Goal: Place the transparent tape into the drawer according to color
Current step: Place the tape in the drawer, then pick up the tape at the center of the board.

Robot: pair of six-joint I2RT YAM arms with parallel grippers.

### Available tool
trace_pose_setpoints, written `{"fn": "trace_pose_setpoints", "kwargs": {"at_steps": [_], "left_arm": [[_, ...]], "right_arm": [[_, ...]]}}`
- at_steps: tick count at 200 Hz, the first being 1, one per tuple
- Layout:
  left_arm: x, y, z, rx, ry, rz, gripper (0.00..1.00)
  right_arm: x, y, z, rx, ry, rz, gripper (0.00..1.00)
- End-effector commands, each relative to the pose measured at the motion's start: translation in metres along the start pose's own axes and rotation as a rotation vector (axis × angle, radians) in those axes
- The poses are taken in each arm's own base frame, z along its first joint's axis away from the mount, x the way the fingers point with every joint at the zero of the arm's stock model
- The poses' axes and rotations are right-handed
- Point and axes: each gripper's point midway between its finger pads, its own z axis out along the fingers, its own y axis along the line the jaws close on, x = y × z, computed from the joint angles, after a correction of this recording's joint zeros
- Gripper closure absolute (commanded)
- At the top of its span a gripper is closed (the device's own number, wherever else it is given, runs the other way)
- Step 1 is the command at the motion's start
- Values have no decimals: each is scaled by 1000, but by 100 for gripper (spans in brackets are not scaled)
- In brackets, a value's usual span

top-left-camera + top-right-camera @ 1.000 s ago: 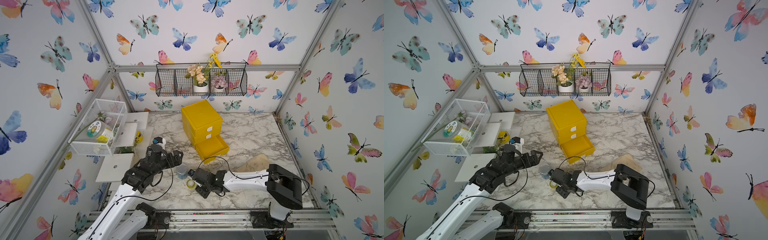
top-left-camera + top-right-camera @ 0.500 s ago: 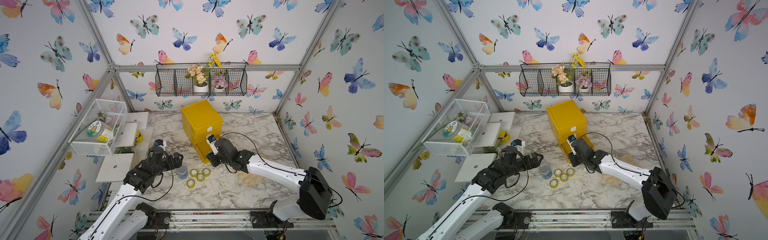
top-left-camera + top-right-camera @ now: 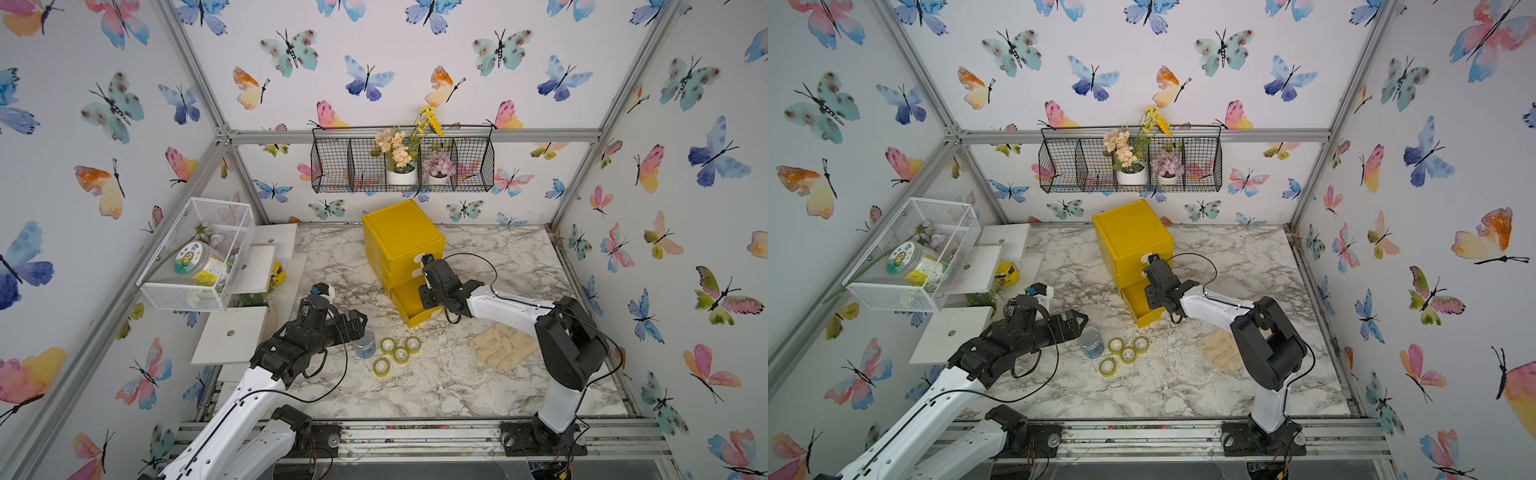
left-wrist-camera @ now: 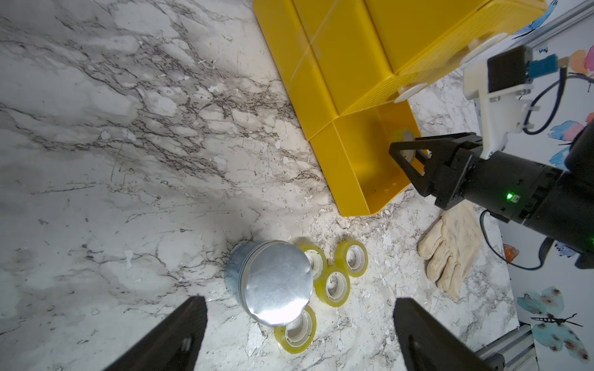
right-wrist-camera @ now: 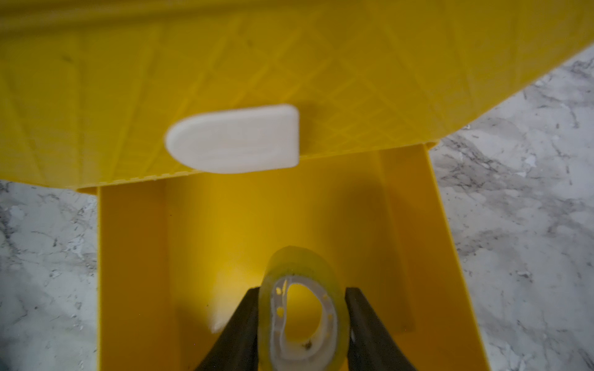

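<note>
**Right pincer holds tape roll over open bottom drawer**

The right pincer (image 5: 302, 290) is closed on a yellow-green tape roll (image 5: 299, 260). Its two fingers press opposite sides of the roll, which stands on edge between them with its white core showing. Directly beneath the fingertips is the pulled-out bottom drawer (image 5: 135, 257) of the yellow cabinet (image 3: 399, 237). Whether the roll touches the drawer's floor cannot be told. Just beyond the fingertips, the white tab handle (image 5: 234, 139) of the closed drawer above juts out.

The left pincer (image 4: 297, 300) hangs with its jaws spread wide, gripping nothing. Just ahead of it stands a blue-grey jar (image 3: 365, 345) with a silvery lid. Right beside the jar, on the side toward the right pincer, a cluster of four yellow-green rolls (image 3: 401, 354) lies flat on the marble surface (image 3: 436, 386), between the two pincers and near the drawer's front. A pale glove (image 3: 503, 347) lies on the surface behind the right pincer, beside its arm.
</note>
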Motion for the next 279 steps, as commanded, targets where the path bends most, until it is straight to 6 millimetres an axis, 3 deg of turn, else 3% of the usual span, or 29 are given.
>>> {"fn": "trace_pose_setpoints", "kwargs": {"at_steps": [1,40,94,116,140,169,197,250,279], "left_arm": [[6,-4,-1,36,16,1,5],[13,-5,1,43,30,6,5],[24,-25,-1,70,45,45,9],[45,-41,2,94,78,79,13],[83,-54,13,91,156,143,16],[124,-44,30,23,253,226,21],[144,-17,45,-92,311,247,21],[142,3,65,-214,297,274,21],[141,3,76,-226,310,293,21]], "right_arm": [[-6,-7,6,40,-8,26,54],[-5,-6,7,27,-6,38,36],[-18,-6,-22,-5,-59,71,33],[-15,-7,-38,-36,-89,95,34],[-3,-9,-48,-57,-85,111,35],[6,-12,-56,-65,-91,121,36],[12,-15,-58,-56,-83,122,36],[12,-19,-61,-43,-94,126,36],[11,-22,-64,-32,-107,128,35]]}}
